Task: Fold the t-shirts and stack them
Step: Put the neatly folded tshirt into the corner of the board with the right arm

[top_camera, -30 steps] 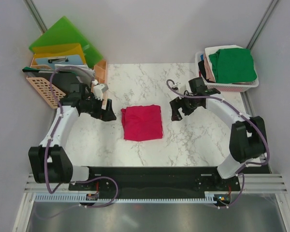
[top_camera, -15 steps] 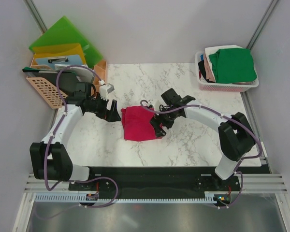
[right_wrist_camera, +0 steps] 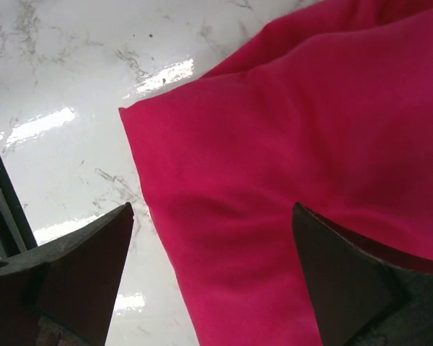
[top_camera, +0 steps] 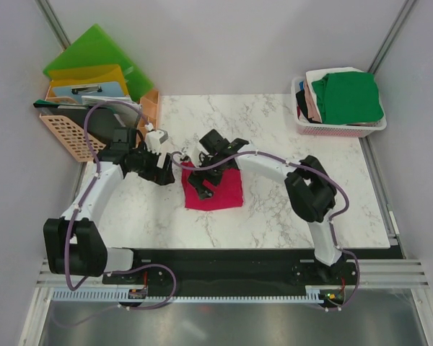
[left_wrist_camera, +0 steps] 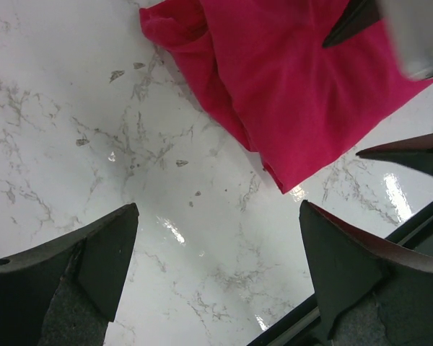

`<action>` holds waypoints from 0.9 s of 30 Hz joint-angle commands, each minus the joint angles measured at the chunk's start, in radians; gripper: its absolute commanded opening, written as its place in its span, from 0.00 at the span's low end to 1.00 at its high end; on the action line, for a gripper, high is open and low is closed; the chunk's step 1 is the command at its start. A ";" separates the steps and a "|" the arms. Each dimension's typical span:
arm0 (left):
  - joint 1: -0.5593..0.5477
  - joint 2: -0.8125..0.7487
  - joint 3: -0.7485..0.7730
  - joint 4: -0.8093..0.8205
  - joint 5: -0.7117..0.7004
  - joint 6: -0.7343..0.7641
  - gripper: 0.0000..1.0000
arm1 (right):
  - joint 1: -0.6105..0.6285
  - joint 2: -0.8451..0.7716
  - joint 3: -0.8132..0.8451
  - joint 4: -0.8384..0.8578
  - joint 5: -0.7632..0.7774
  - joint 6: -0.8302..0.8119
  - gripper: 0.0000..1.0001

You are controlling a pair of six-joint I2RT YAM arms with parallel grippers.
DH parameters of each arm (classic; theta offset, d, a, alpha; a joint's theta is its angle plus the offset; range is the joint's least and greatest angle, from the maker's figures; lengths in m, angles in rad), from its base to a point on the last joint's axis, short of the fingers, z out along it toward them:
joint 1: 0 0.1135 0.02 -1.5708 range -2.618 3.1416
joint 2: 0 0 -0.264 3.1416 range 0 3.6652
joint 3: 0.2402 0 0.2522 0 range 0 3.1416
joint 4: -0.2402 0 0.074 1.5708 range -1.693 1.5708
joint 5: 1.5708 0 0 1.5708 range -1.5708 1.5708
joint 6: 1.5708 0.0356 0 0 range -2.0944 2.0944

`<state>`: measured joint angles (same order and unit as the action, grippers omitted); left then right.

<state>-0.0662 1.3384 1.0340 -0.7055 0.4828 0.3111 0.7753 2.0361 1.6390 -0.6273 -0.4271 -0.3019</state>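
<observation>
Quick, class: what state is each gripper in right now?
Left gripper: open, holding nothing, beside the crimson t-shirt.
Right gripper: open, holding nothing, over the same t-shirt.

I see a glossy white marble-patterned desk (top_camera: 289, 209) enclosed by plain pale grey walls (top_camera: 224, 43), with slanted metal corner posts (top_camera: 55, 25) at the back. Bright glare patches lie on its top. Along its near edge run a black base plate (top_camera: 231, 261), silver aluminium rails (top_camera: 408, 272) and a brushed grey metal sheet (top_camera: 224, 324).
</observation>
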 commanded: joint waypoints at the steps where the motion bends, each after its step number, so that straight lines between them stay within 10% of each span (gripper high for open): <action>1: -0.004 -0.054 -0.006 0.038 -0.075 0.025 1.00 | 0.010 0.097 0.030 0.015 -0.025 0.026 0.98; 27: -0.004 -0.081 -0.046 0.054 -0.095 0.052 1.00 | -0.085 -0.068 -0.439 0.127 -0.018 0.034 0.98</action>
<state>-0.0662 1.2568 0.9779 -0.6781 0.3962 0.3309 0.7410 1.9514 1.2804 -0.3691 -0.4805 -0.2707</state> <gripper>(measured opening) 0.995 0.980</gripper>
